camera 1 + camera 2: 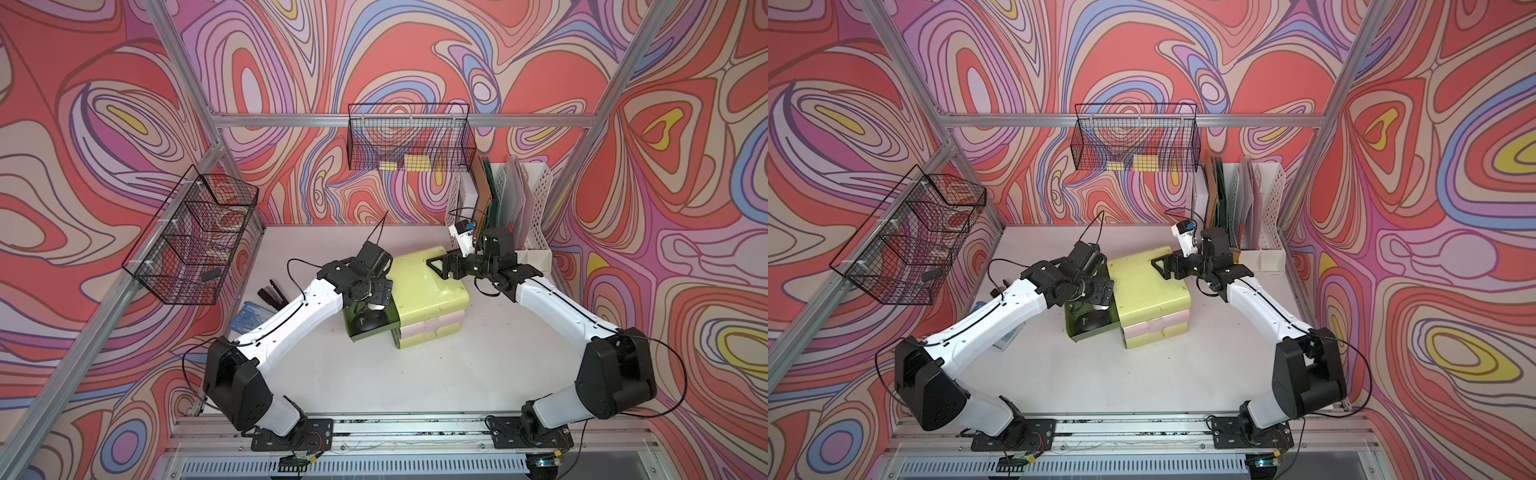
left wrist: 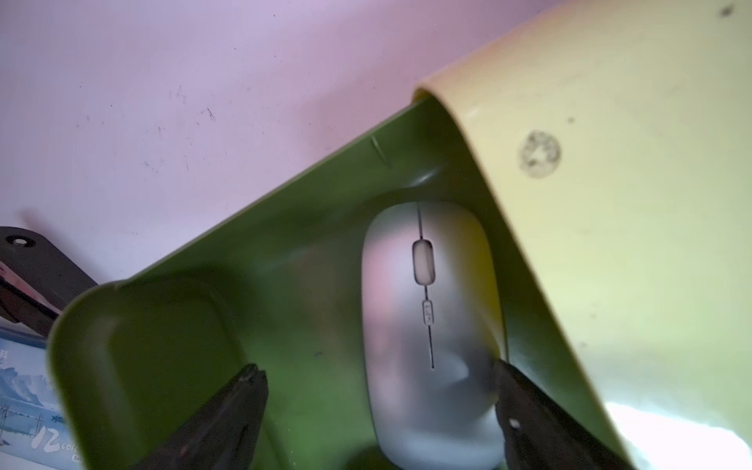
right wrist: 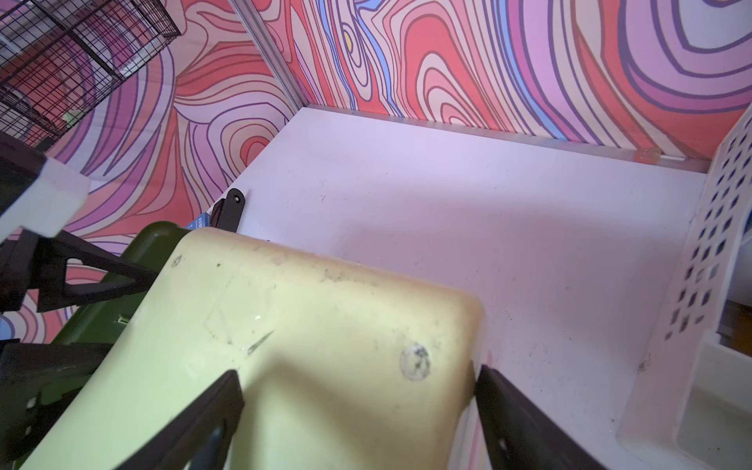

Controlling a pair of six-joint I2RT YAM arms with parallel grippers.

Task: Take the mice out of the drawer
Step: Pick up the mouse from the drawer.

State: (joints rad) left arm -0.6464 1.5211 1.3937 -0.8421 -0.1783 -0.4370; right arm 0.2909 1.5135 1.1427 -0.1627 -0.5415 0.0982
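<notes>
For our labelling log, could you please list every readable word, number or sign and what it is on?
"12" and "col", cut off at the frame edge: blue box, left wrist view.
Silver mouse, small button mark: too blurred to read.
Black mouse, pale mark in a top view: too small to read.
Nothing else legible.

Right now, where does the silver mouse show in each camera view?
Left wrist: silver mouse lies in the green drawer against the yellow cabinet, one end between the open jaws of the left gripper.
Both top views: only a pale sliver under that gripper, beside a black mouse.
Right wrist: not in it.
Shared landmark: the cabinet's top, in all four.
</notes>
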